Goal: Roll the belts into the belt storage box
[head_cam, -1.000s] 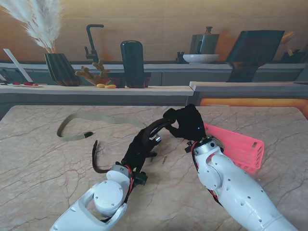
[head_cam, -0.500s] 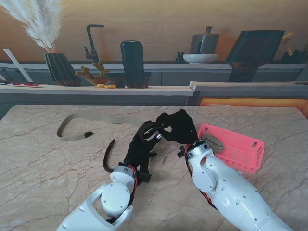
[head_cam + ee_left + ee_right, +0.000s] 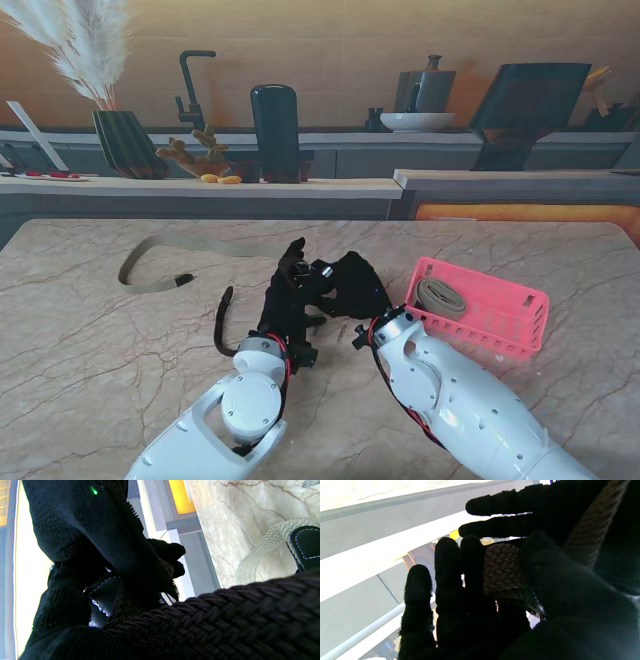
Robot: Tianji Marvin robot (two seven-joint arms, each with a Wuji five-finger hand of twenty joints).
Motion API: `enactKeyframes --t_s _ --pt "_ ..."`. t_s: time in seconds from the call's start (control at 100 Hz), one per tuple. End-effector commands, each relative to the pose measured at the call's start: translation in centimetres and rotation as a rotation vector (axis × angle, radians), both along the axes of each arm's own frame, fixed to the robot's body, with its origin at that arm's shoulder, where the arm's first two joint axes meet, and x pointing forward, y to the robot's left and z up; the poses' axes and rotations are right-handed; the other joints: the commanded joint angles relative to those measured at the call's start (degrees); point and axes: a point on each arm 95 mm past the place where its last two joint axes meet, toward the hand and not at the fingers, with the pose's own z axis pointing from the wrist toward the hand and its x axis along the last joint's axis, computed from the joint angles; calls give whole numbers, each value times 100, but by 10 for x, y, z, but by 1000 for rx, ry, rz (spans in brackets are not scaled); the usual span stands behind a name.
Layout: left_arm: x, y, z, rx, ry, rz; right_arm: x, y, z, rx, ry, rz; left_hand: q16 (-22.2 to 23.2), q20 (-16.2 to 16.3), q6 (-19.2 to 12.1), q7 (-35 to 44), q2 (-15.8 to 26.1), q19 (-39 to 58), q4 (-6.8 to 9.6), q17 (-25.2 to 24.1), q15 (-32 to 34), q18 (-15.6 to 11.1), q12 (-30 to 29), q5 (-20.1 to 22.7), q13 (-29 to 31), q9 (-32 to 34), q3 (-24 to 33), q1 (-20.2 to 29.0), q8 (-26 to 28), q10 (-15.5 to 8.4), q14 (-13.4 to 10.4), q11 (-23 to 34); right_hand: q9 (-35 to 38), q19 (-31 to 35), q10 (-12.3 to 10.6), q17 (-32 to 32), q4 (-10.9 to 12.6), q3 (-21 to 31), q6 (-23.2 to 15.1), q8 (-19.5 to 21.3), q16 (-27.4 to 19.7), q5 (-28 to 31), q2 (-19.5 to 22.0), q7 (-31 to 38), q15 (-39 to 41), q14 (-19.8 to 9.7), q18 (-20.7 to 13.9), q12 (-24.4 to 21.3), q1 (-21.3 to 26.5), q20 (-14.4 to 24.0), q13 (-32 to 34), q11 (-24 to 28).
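At frame centre, the left hand (image 3: pixel 289 292) and right hand (image 3: pixel 352 284) meet, both grasping a dark braided belt (image 3: pixel 226 322); their grip is hidden here but clear in the right wrist view. A beige belt (image 3: pixel 160 262) lies upper left. The pink box (image 3: pixel 500 318) at right holds a rolled belt (image 3: pixel 444 297).

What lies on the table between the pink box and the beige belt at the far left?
In the stand view, both robot hands gripping the dark belt.
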Motion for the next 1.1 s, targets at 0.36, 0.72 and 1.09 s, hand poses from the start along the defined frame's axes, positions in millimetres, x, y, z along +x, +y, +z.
enactKeyframes --t_s 0.36,0.72,1.09 --pt "-8 -8 3 -121 70 -36 -10 6 1 -16 -15 -40 323 289 -35 1972 1563 502 -97 538 644 449 345 7 867 891 -400 2437 -181 -17 233 632 -27 306 114 12 202 226 -553 60 126 615 403 567 252 32 227 90 271 -115 133 395" --pt "-7 -9 -2 -62 77 -47 -6 -5 8 -14 -58 -159 414 228 21 870 -153 374 300 314 437 836 388 30 562 443 1278 -624 -394 87 473 326 78 531 301 221 231 306 -292 91 222 729 335 575 583 129 336 135 358 -120 353 626" --pt "-4 -18 -7 -34 85 -14 -6 -7 18 -15 -132 -221 239 66 0 -411 -378 100 177 -89 191 653 180 -24 6 -67 436 -1013 -625 -37 233 29 157 685 356 336 235 354 -206 52 197 780 269 572 672 181 435 97 374 -189 479 652"
